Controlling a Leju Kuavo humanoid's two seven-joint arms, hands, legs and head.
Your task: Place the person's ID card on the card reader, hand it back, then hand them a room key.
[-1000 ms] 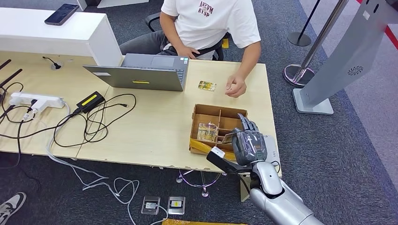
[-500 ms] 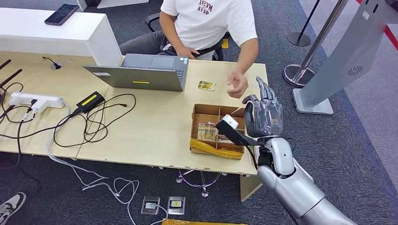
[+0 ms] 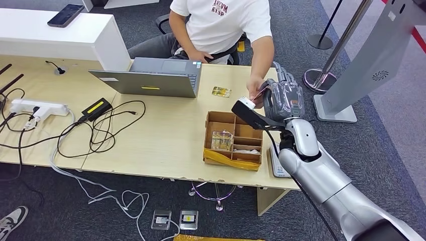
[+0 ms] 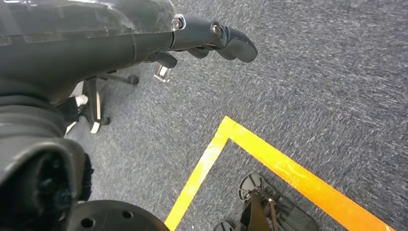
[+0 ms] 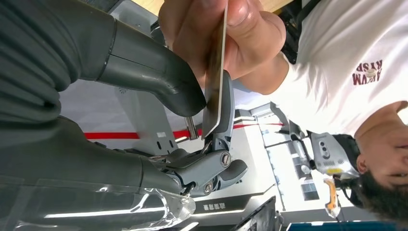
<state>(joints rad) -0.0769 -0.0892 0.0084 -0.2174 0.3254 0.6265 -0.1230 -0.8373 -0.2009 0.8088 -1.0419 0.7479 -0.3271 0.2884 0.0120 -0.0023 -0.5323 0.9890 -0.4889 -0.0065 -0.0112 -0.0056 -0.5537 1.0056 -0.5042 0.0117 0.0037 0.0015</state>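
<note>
The right hand (image 3: 284,98) pinches a card (image 5: 215,86) between thumb and finger, and the person's hand (image 3: 255,89) grips the same card at its 9 o'clock. The left hand (image 4: 144,33) hangs over carpet (image 4: 312,86), fingers loosely curled, holding nothing. A box (image 3: 221,120) sits at the right hand's 7 o'clock.

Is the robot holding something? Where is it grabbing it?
Yes. The right hand pinches a card by one end, between thumb and a finger. The person's hand grips its other end. The left hand holds nothing.

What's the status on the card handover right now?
Right hand pinches the card; the person's hand grips its other end. Left hand hangs over carpet, holding nothing. Nothing in the way.
</note>
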